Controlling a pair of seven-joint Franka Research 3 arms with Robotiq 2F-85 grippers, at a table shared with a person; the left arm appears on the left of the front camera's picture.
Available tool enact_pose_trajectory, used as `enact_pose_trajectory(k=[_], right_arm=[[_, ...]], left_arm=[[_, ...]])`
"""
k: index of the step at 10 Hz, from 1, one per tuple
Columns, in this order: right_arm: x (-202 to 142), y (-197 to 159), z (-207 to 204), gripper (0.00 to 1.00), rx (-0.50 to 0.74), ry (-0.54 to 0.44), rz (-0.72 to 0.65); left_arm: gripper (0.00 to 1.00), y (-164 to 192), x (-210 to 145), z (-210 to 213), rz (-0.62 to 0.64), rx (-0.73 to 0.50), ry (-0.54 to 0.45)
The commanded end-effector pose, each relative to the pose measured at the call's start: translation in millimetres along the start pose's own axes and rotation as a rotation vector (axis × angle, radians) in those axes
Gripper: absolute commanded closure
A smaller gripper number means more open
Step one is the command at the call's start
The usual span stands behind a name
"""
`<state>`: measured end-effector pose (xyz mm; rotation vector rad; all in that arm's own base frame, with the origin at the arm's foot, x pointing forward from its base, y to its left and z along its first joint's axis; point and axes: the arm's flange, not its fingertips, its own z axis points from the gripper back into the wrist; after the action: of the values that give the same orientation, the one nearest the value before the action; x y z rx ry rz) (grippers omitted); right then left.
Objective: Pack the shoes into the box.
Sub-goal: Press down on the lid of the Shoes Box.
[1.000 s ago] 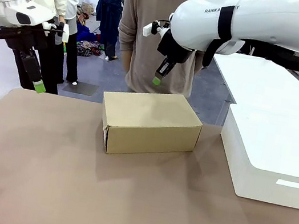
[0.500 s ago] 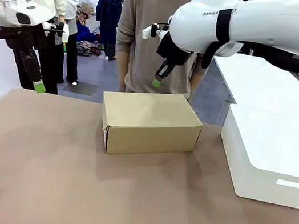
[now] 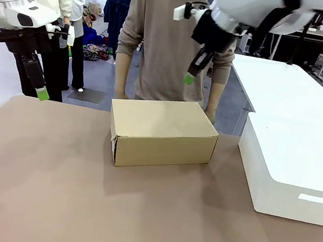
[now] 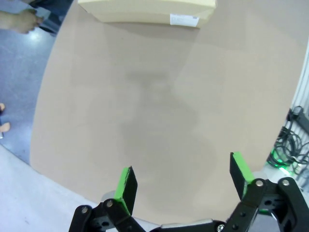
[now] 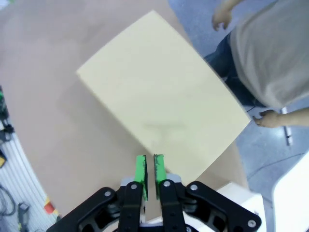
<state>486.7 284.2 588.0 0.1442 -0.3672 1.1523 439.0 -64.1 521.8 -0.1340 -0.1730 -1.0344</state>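
Brown cardboard: the box (image 3: 162,132) sits shut at the middle of the tan table (image 3: 132,216) in the front view, lid down, so the shoes cannot be seen. My right gripper (image 3: 189,79) hangs in the air above the box's far edge, touching nothing, its green pads close together. My left gripper (image 3: 42,93) hovers off the table's left far corner, well apart from the box, and holds nothing. A large white box (image 3: 289,175) rests on the table to the right of the cardboard one. A person in a beige sweater (image 3: 162,46) stands just behind the box, hands hanging at its far corners.

From my left wrist, my two fingers stand spread wide, green pads (image 4: 127,189) far apart, nothing between them; bare table lies below and the box, with a white label (image 4: 184,19) on its end, sits at the top edge.

From my right wrist, my fingers show almost together, a thin slit between the green pads (image 5: 141,169), gripping nothing. The closed box lies directly beneath them, and the person's hand (image 5: 267,117) hangs beside its far corner.
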Motion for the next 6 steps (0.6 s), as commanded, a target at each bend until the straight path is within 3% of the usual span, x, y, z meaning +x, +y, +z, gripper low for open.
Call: enact_pose_trajectory(k=[1, 3, 6], right_arm=[[-49, 25, 21, 0.4, 0.036, 0.049, -0.014], [-81, 46, 42, 0.0, -0.015, 0.058, -0.046], [-130, 65, 48, 0.0, -0.073, 0.059, -0.108]], left_arm=[[0.0, -1, 0, -1, 0.006, 0.0, -0.015], [0.0, -1, 0, -1, 0.006, 0.0, -0.015], [0.0, -1, 0, -1, 0.006, 0.0, -0.015]])
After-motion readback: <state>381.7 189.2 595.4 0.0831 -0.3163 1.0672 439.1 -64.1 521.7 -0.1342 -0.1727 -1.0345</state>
